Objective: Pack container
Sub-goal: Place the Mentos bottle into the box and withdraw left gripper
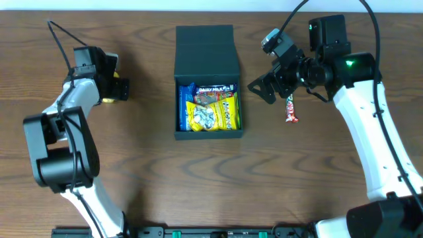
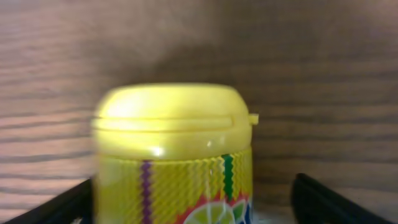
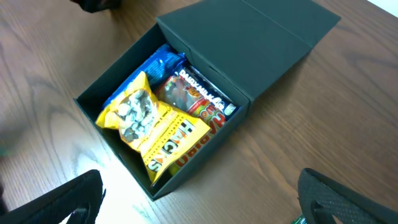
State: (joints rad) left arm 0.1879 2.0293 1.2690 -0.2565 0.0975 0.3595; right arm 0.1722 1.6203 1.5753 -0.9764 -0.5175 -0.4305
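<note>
Centrally, the container (image 1: 206, 53) is placed on the table (image 1: 198, 185) with its flap lid folded back, and snack packets (image 1: 210, 114) are stowed inside. The right gripper (image 1: 262, 90) is held just beside it, jaws apart and empty. The left gripper (image 2: 193, 186) is spread around a yellow tub (image 2: 174, 149), not clamped.

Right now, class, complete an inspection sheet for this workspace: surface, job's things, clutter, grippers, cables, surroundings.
Surface: wooden table, bare grain.
Job's things: container, lid open, holding yellow packet, Dairy Milk bar, blue packet.
Clutter: candy bar lying right of container; yellow-lidded tub on the left.
Grippers: left gripper open around tub; right gripper open, empty, beside container.
Cables: left cable and right cable, black, apart from container.
Surroundings: pale strip beyond far edge.
</note>
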